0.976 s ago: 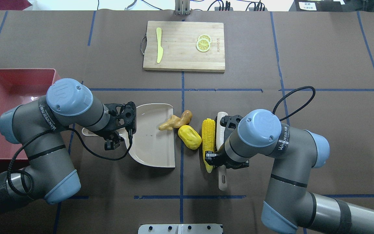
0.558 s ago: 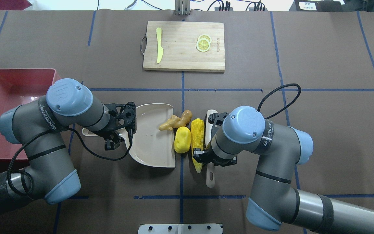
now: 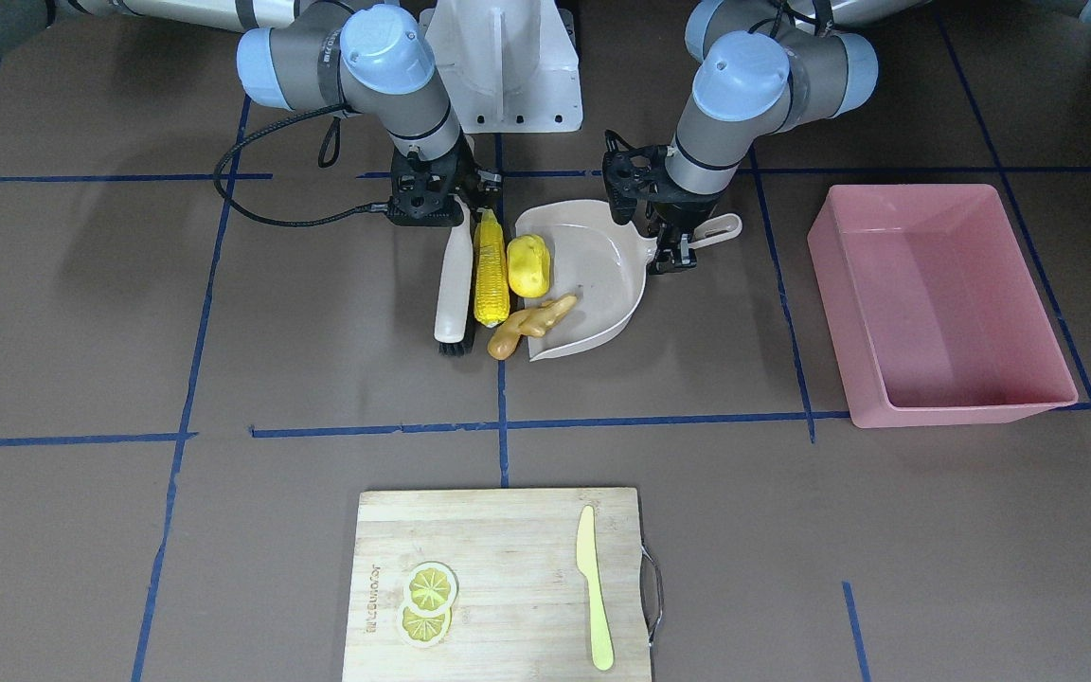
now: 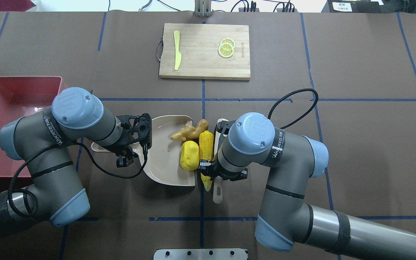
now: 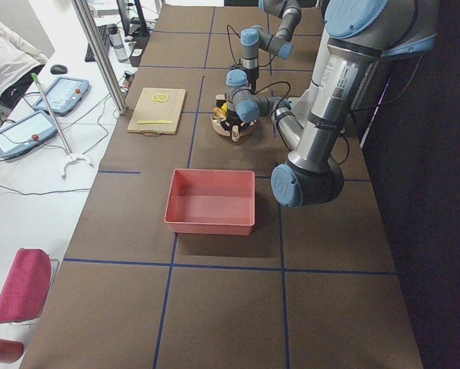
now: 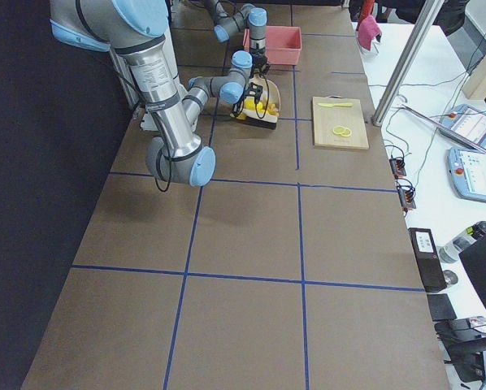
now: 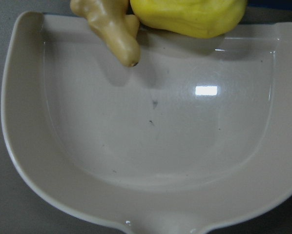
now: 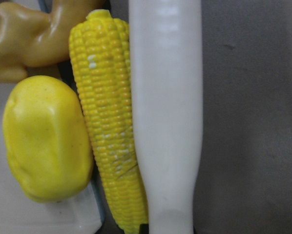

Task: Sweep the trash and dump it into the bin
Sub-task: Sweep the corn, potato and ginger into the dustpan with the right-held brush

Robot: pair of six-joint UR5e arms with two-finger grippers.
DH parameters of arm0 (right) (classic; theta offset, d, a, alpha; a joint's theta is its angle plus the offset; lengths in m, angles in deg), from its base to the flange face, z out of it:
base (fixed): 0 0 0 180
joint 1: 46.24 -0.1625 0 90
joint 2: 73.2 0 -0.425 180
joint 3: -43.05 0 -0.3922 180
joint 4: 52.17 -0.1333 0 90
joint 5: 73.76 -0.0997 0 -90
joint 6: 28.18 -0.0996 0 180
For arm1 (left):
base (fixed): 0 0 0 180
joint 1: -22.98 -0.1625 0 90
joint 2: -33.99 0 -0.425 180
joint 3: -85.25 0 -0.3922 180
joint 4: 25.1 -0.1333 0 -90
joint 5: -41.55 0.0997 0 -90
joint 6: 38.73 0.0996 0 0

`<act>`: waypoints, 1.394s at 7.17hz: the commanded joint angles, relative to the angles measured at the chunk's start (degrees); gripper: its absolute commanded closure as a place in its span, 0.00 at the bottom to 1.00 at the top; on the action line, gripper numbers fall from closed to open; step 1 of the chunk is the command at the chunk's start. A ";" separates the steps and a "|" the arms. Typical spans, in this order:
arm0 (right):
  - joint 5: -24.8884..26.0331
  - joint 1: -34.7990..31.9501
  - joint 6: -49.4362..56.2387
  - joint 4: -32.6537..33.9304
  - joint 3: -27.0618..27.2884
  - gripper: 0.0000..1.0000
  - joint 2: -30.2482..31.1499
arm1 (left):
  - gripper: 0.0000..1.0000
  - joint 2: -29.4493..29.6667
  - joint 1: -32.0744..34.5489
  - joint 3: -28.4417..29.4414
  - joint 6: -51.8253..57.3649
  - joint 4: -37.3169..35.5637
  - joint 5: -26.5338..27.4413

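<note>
Left pincer (image 3: 683, 242) clamps the dustpan (image 4: 164, 162) by its handle, bracing it on the worktop (image 4: 338, 144). Right pincer (image 3: 446, 210) grips a brush (image 3: 451, 284), pressing corn (image 4: 206, 144), potato (image 4: 189, 155) and ginger (image 4: 186, 131) onto the pan's lip. The bin (image 3: 967, 409) stands well apart.

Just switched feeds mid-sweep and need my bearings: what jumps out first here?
The yellow cluster mid-table catches the eye first. The potato sits on the dustpan's lip, the ginger lies half on it, and the corn is just outside, flat against the white brush. Next is the pink bin, empty, off to the robot's left.
</note>
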 commanded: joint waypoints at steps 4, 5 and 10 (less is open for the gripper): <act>0.04 0.09 0.05 0.00 -5.77 1.00 -7.62 | 0.97 0.18 0.00 0.01 0.00 0.00 -0.11; 0.04 0.09 0.05 0.00 -5.87 1.00 -8.33 | 0.97 0.18 0.00 0.01 0.00 0.00 -0.11; 0.65 1.93 -1.18 -0.52 -6.92 1.00 -10.00 | 0.97 0.18 0.00 0.01 0.00 0.00 -0.20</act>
